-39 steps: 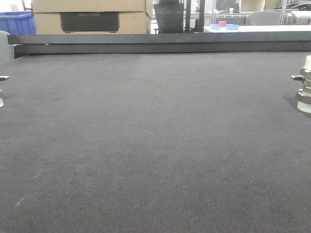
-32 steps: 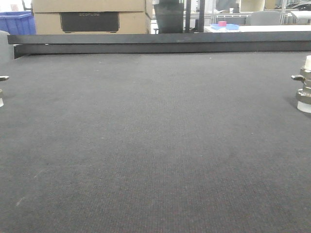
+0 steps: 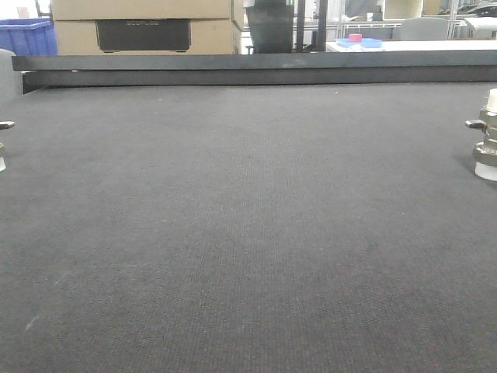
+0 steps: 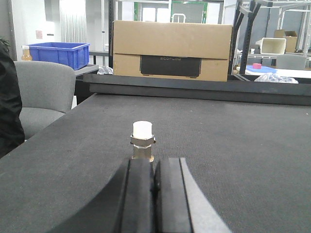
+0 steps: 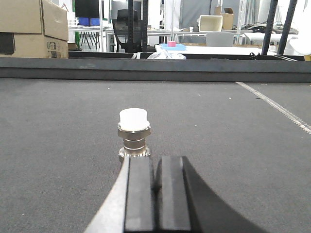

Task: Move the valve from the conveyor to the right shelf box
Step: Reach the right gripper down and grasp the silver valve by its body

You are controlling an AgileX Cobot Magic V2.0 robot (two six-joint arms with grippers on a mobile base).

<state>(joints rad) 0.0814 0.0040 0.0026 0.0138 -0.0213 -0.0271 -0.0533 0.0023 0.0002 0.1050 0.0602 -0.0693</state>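
The conveyor is a wide dark grey belt with a black rail along its far side. One metal valve with a white cap stands at the right edge of the front view, and part of another valve shows at the left edge. In the left wrist view a valve stands upright just beyond my left gripper, which is shut and empty. In the right wrist view a valve stands just ahead and slightly left of my right gripper, also shut and empty. The right shelf box is out of view.
Behind the rail sit a cardboard box and a blue bin. A grey chair stands off the belt's left side. A white table with a blue tray is far back right. A light seam crosses the belt at right.
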